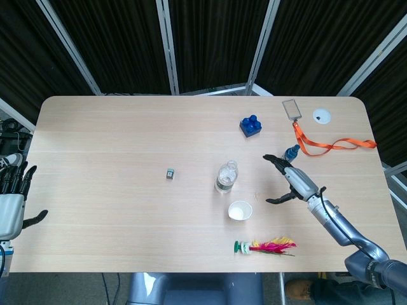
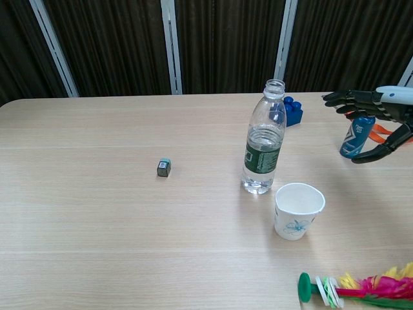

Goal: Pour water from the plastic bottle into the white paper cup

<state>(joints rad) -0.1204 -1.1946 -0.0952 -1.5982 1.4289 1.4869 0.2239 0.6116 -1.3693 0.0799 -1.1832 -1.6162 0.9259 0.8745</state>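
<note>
An uncapped clear plastic bottle (image 1: 226, 177) (image 2: 263, 141) with a green label stands upright near the table's middle, partly full of water. Just in front of it to the right stands the white paper cup (image 1: 240, 210) (image 2: 297, 210), upright, with a blue print on its side. My right hand (image 1: 290, 179) (image 2: 371, 120) hovers open to the right of the bottle, fingers spread toward it, a clear gap between them. My left hand (image 1: 13, 202) hangs open off the table's left edge, seen only in the head view.
A small blue spray bottle (image 1: 290, 154) (image 2: 358, 135) stands right behind my right hand. A blue toy block (image 1: 250, 125), a badge on an orange lanyard (image 1: 327, 145) and a white disc (image 1: 322, 115) lie at the back right. A feather shuttlecock (image 1: 267, 246) lies near the front edge; a small cube (image 1: 170, 173) sits left of the bottle.
</note>
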